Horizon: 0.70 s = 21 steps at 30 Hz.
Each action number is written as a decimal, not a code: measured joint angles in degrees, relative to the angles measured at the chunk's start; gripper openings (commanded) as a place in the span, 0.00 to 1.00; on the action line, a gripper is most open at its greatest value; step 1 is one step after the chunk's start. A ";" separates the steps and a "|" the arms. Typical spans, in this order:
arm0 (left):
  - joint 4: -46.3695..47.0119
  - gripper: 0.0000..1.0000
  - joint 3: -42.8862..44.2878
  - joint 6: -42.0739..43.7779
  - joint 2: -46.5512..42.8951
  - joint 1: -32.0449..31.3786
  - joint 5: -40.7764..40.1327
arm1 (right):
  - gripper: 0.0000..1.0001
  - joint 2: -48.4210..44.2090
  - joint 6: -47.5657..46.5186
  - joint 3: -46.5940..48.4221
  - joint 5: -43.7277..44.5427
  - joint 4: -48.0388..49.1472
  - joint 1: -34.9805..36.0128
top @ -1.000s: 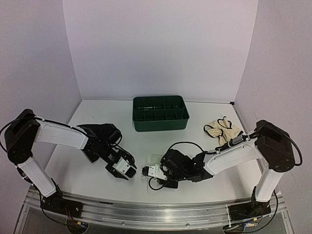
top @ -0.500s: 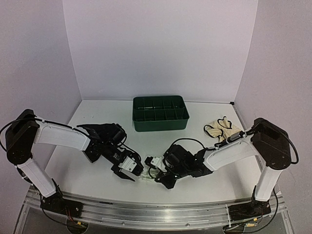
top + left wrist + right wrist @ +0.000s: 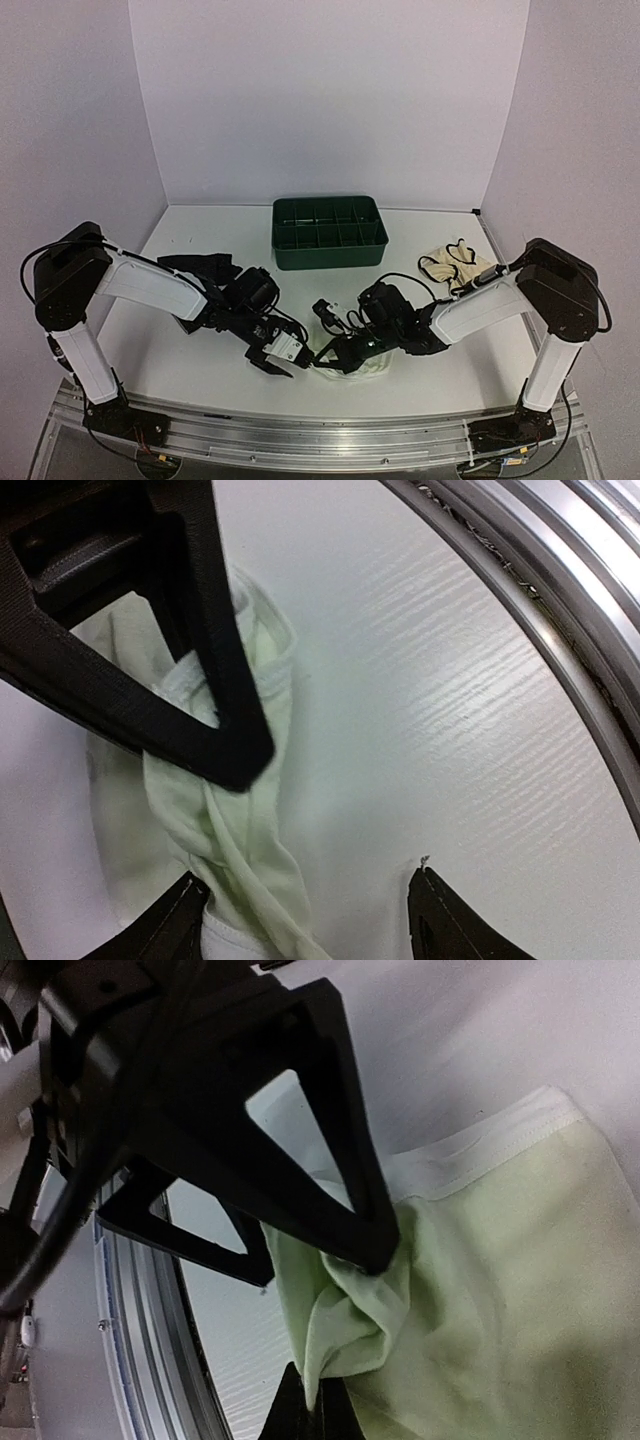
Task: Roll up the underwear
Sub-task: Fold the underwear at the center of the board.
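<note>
**Now: get the mint pair's roll started tight**

The R gripper [image 3: 305, 1407] is pinched shut on a bunched fold of the mint-white underwear [image 3: 480, 1290]. It lies near-centre on the table [image 3: 300, 290], just right of the L gripper [image 3: 310, 912]. L's jaws stand apart, holding nothing; the cloth runs past one fingertip.

My read: the roll is barely begun, and the fabric is twisted, not flat. To do it well:
- hold R's pinch low;
- press the free cloth flat w/ L so the fold turns over evenly, not into a rope;
- mind the near rail [image 3: 560, 630], as there's little room.

The cream pair [image 3: 457, 266] sits far right and the black pair [image 3: 200, 268] by L's arm; neither is gripped.
</note>
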 measured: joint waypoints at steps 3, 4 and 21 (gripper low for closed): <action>1.89 0.49 0.82 -1.81 0.62 -0.52 -1.96 | 0.00 0.00 1.23 -0.05 -1.26 1.20 -0.06; 2.47 0.40 1.00 -2.28 0.77 -0.53 -2.65 | 0.00 0.00 1.48 -0.15 -1.48 1.50 -0.07; -4.24 0.00 5.13 -7.35 0.95 -0.48 -3.60 | 0.35 -0.41 4.14 -1.14 -3.12 2.53 -1.77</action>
